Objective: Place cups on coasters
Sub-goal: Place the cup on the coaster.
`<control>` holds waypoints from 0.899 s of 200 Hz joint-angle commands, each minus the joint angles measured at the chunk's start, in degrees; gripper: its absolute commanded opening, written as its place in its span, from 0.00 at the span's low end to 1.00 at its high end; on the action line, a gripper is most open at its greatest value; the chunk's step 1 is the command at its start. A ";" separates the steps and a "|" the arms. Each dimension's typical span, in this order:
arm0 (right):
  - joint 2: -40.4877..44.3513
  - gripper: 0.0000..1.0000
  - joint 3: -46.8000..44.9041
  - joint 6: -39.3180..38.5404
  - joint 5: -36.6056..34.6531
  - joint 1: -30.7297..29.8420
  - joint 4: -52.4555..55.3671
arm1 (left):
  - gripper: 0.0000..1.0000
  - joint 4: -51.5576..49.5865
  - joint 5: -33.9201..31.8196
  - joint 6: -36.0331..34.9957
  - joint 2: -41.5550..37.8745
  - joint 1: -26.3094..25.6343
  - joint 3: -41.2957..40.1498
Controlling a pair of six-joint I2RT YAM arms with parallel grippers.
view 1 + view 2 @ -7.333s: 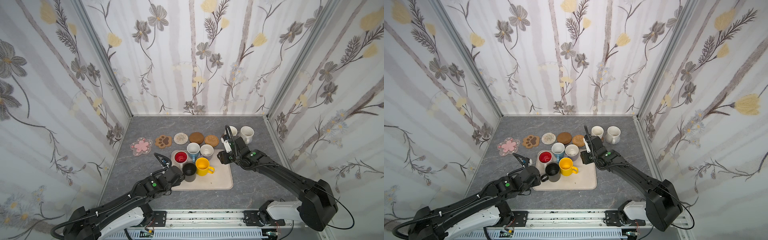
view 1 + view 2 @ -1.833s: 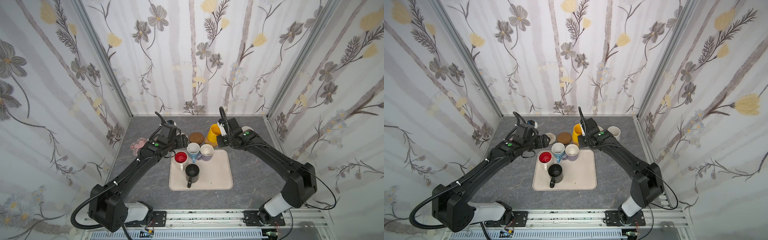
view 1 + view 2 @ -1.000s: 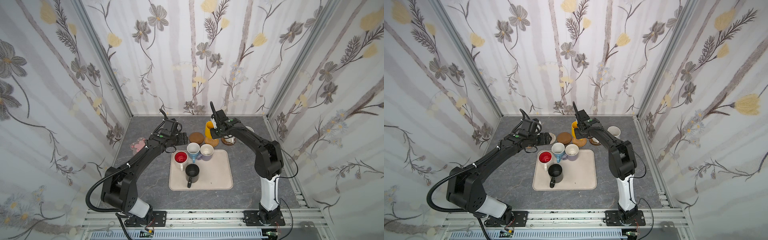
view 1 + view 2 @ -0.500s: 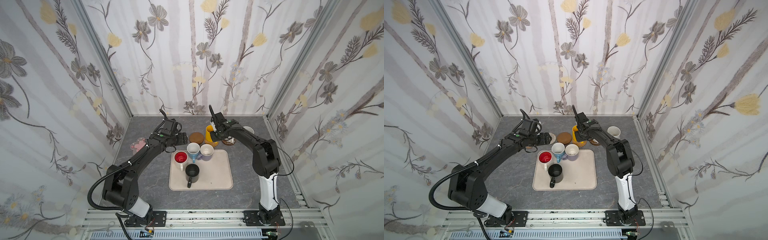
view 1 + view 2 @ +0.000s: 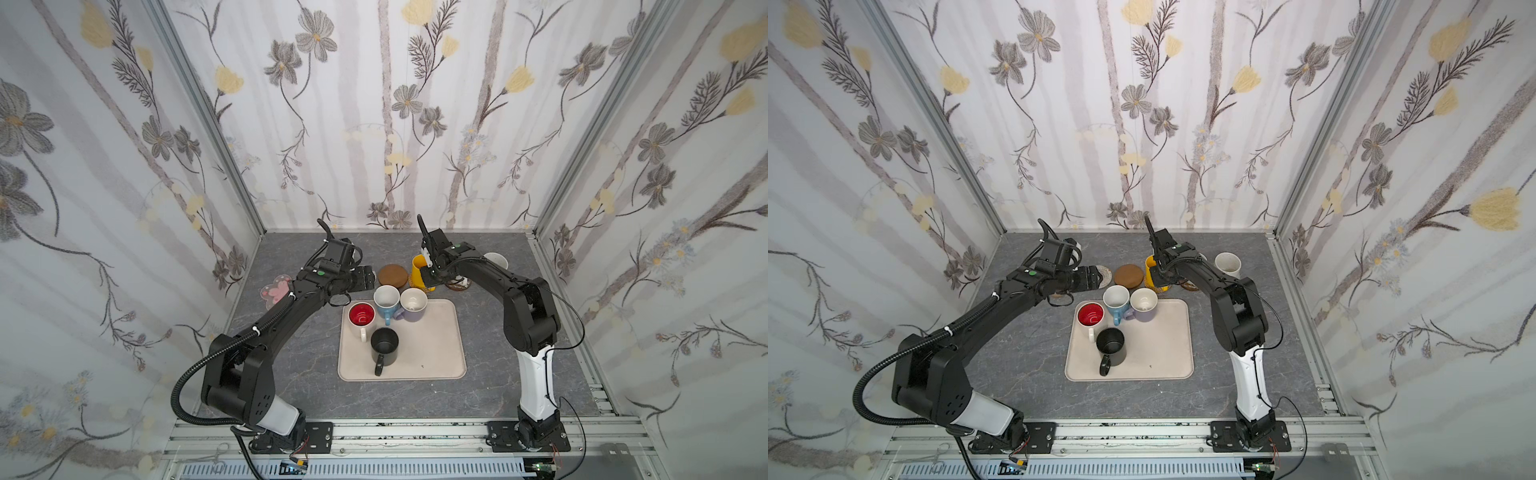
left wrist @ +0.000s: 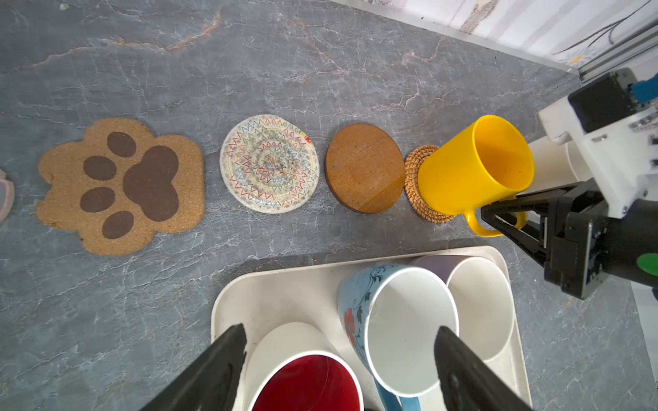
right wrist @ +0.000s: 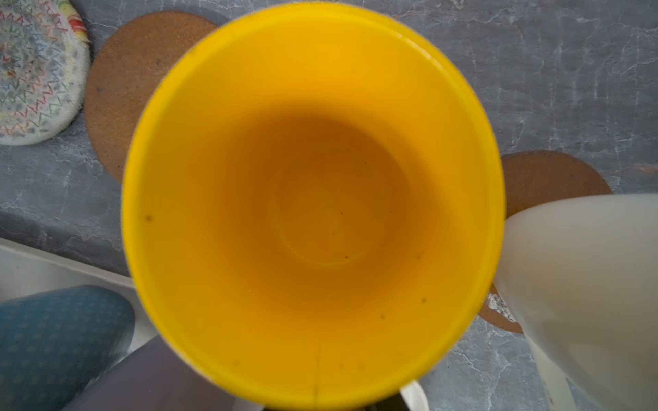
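Yellow mug now on rattan coaster

Seven mugs by the look of it, six coasters, one tray, two arms.

In both top views four mugs stand mid-frame on the single beige tray: red-lined white mug, light blue mug, lavender mug and black mug. Just above them is one yellow mug, and to its right one cream-white mug. A seventh, the pale blurred mug beside the yellow one in the right wrist view, is probably a second cream-white one. Six coasters show: pink blossom coaster, paw coaster, whitish woven coaster, wooden disc, rattan coaster and glossy brown disc. The two arms are the left arm and the right arm.
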State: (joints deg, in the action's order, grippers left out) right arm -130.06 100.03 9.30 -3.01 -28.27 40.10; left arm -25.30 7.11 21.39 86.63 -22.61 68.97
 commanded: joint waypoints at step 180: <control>12.42 0.62 -7.83 1.20 -1.64 -0.05 -5.46 | 0.80 -2.91 -2.32 2.42 -12.99 0.07 -9.74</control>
State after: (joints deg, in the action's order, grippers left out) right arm -120.68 94.13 9.41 -3.53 -28.23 37.85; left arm -26.48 5.63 22.15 75.66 -22.57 61.23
